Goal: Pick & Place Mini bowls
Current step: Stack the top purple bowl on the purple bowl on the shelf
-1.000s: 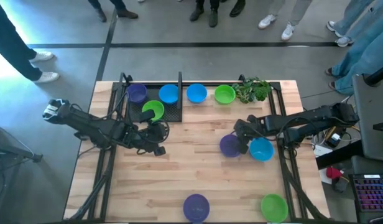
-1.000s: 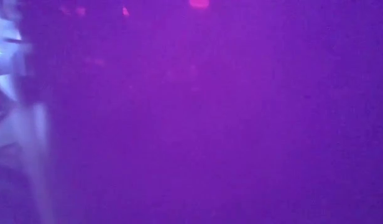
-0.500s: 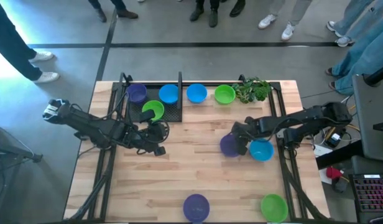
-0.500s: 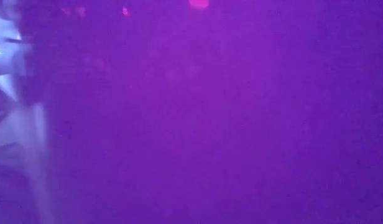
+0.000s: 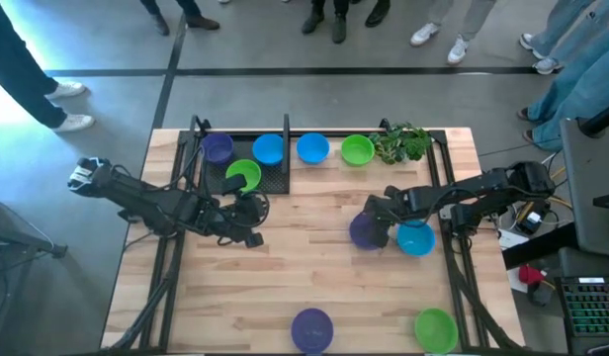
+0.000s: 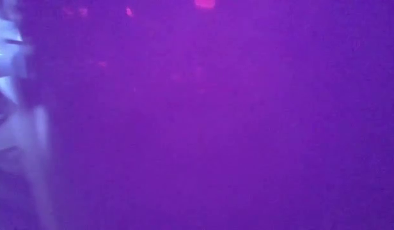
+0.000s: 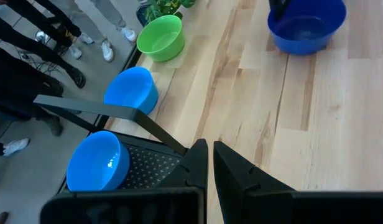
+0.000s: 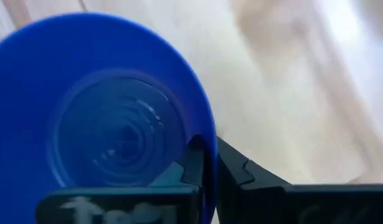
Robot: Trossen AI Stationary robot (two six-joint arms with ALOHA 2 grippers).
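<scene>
Right wrist view: my right fingers (image 8: 207, 177) pinch the purple bowl's (image 8: 110, 118) rim. Five bowls sit at the far edge; four remain loose on the desk (image 5: 304, 272). Left fingers (image 7: 210, 171) closed, idle.

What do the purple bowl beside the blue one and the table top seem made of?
The small round purple bowl looks like glossy plastic: uniform colour, moulded rings inside. The pale table top looks like matt wood: plank seams, grain.
</scene>
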